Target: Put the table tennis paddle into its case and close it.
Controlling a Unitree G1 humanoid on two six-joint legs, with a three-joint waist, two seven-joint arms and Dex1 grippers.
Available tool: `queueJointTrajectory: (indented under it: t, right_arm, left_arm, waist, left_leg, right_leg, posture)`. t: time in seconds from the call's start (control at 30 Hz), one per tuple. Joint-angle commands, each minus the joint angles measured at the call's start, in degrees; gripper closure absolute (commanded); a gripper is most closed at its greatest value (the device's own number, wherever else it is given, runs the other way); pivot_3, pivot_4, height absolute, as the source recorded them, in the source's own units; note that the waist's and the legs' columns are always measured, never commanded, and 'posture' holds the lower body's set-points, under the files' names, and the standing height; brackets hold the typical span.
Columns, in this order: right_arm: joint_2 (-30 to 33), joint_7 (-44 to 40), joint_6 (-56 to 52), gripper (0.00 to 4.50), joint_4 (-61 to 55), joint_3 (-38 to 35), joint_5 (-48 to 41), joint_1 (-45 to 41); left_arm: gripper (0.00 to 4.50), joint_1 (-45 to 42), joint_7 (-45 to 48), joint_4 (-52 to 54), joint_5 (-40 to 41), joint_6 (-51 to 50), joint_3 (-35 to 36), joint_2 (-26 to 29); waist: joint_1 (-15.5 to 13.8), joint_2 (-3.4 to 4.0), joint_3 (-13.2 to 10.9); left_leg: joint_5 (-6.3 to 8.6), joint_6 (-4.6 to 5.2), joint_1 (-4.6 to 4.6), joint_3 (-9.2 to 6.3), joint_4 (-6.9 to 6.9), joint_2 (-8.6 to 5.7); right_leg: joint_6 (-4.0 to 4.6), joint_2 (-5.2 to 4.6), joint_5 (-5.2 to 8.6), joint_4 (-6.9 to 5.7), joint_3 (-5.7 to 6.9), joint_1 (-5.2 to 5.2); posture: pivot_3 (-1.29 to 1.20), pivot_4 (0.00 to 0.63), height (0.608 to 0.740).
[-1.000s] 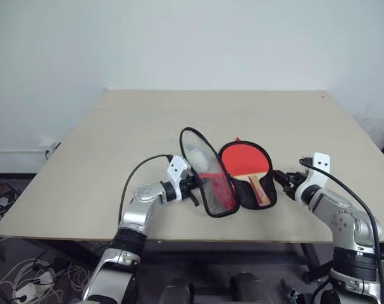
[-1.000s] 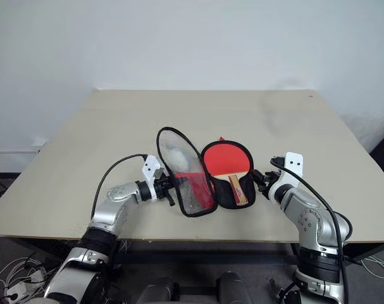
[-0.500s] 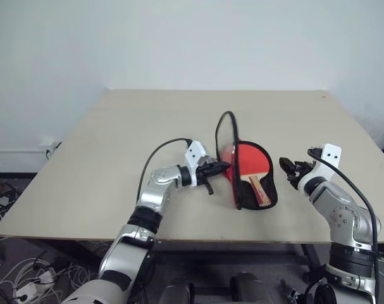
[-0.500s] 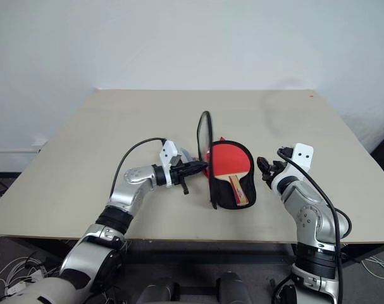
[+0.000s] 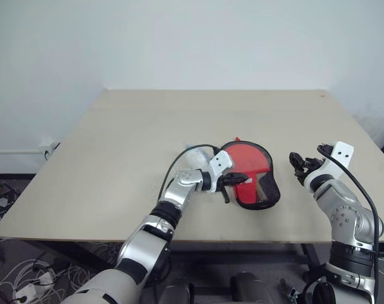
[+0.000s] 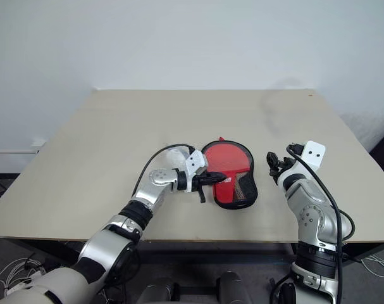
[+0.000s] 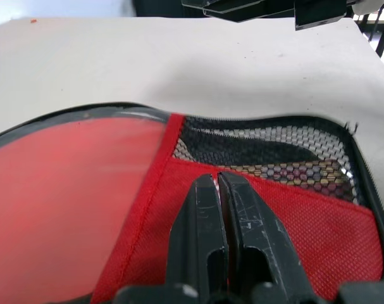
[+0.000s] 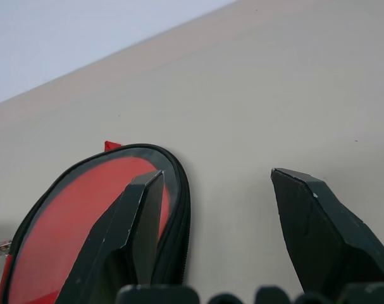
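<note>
The red case (image 5: pixel 262 190) with black trim lies near the table's front edge, its lid folded down over it. Through the lid's clear panel I see the red face of the table tennis paddle (image 5: pixel 247 157), and its handle (image 7: pixel 286 171) shows dimly under the black mesh patch. My left gripper (image 5: pixel 237 180) reaches in from the left and is shut on the lid's red fabric (image 7: pixel 198 209), its fingers pressed together. My right gripper (image 5: pixel 298 163) hovers open just right of the case, touching nothing; its wrist view shows the case's round end (image 8: pixel 84 209) past one finger.
A small whitish plastic wad (image 5: pixel 195 154) lies on the beige table (image 5: pixel 147 126) just behind my left forearm. The table's front edge runs close below the case, and a white wall stands behind the far edge.
My left gripper swung the lid from lying open on the left, through upright, down to the right over the paddle. My right gripper drew slightly up and to the right.
</note>
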State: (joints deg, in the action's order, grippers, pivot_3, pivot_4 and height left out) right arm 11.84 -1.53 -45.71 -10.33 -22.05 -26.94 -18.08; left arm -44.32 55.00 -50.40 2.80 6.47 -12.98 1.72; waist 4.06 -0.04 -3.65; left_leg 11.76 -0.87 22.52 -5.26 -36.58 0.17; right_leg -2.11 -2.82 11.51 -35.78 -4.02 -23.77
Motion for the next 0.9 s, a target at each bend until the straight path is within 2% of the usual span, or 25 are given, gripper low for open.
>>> queueJointTrajectory:
  t: [0.03, 0.17, 0.27, 0.47, 0.8, 0.9]
  right_arm:
    - [0.1, 0.0, 1.5, 1.57, -1.5, 0.1, -0.2, -0.6]
    - [0.1, -0.3, 1.9, 1.57, -0.8, 0.7, 0.0, -0.5]
    - [-0.2, -0.5, 2.4, 1.58, 0.1, 1.5, 0.2, -0.6]
    - [-1.1, -0.5, 3.5, 1.58, 1.0, 3.0, 0.5, -0.5]
    - [-1.5, -0.3, 4.9, 1.58, 0.9, 4.0, 0.5, 0.6]
    - [-1.4, -0.4, 5.3, 1.58, 0.6, 4.1, 0.6, 1.2]
  left_arm:
    - [4.5, -1.4, 0.6, 3.2, 2.4, -2.0, 2.4, 0.0]
    - [4.5, 2.0, 3.6, 10.6, 7.5, -13.7, 5.0, 1.5]
    - [3.99, 4.7, 4.7, 16.3, 10.5, -22.4, 5.9, 3.1]
    - [2.58, 8.8, 4.4, 26.3, 16.0, -38.4, 6.7, 4.9]
    - [0.02, 10.9, -2.1, 33.1, 21.3, -58.0, 7.7, 5.3]
    - [0.01, 11.7, -3.4, 34.5, 22.6, -61.6, 8.1, 5.8]
  waist:
    - [0.0, 0.0, 0.0]
    - [0.0, 0.01, 0.0]
    - [0.2, 0.03, 0.0]
    - [0.3, 0.03, 0.0]
    - [0.3, 0.04, 0.0]
    - [0.3, 0.04, 0.0]
  left_leg:
    - [0.0, 0.0, 0.0, 0.01, 0.0, 0.0]
    - [0.0, 0.0, 0.0, 0.0, 0.0, 0.0]
    - [0.01, 0.01, -0.02, -0.01, 0.04, 0.01]
    - [0.01, 0.01, -0.01, -0.03, 0.02, 0.0]
    - [0.01, 0.01, -0.03, -0.04, 0.0, 0.0]
    - [0.01, 0.01, -0.04, -0.04, 0.01, 0.0]
  right_leg:
    - [0.0, 0.0, 0.0, 0.0, -0.01, 0.0]
    - [0.0, 0.0, 0.0, -0.01, -0.01, 0.0]
    - [0.0, 0.0, 0.0, -0.02, -0.02, 0.0]
    - [-0.01, 0.0, 0.0, -0.03, -0.02, 0.0]
    - [0.0, 0.0, 0.0, -0.04, -0.01, 0.01]
    - [0.0, 0.0, 0.0, -0.04, -0.01, 0.01]
  posture:
    - [0.0, 0.0, 0.74]
    - [0.0, 0.0, 0.74]
    - [0.0, 0.0, 0.74]
    - [0.0, 0.0, 0.74]
    - [0.0, 0.0, 0.74]
    - [0.0, 0.0, 0.74]
